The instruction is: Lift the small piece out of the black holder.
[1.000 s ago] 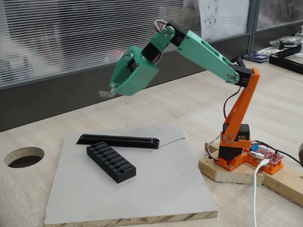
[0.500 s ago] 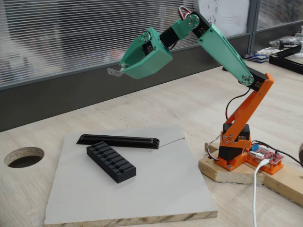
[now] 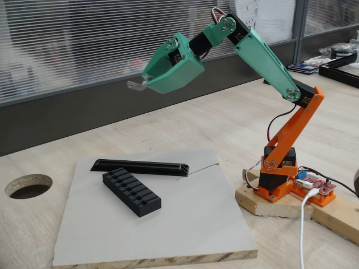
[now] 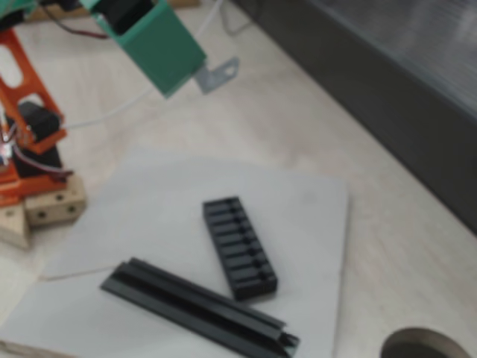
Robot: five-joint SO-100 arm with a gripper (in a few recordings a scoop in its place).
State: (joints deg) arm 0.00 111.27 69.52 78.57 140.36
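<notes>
Up high, one green pincer (image 3: 143, 82) hangs well above the board, gripping one small piece (image 3: 134, 85); the light-grey tab sticks out from the pincer tip toward the left in one fixed view, and in the other (image 4: 218, 75) it shows a small hole near its free end. Piece is clear of the holder, in the air, touching nothing but the pincer. One black holder (image 3: 131, 192) lies flat on one pale grey board (image 3: 185, 230), slots up, a row of parallel slots across its top; slot contents too dark to make out. One long black rail (image 3: 140, 166) lies just beside it on the same board, close at one end and not clearly touching. The other fixed view shows the same pair: holder (image 4: 239, 247), rail (image 4: 200, 306), board (image 4: 305, 209). Board sits on a wooden worktop (image 3: 213, 120) with one round hole (image 3: 28, 185) well apart from the board. One orange arm base (image 3: 279, 168) stands on a wooden block (image 3: 269, 203) beside the board.
</notes>
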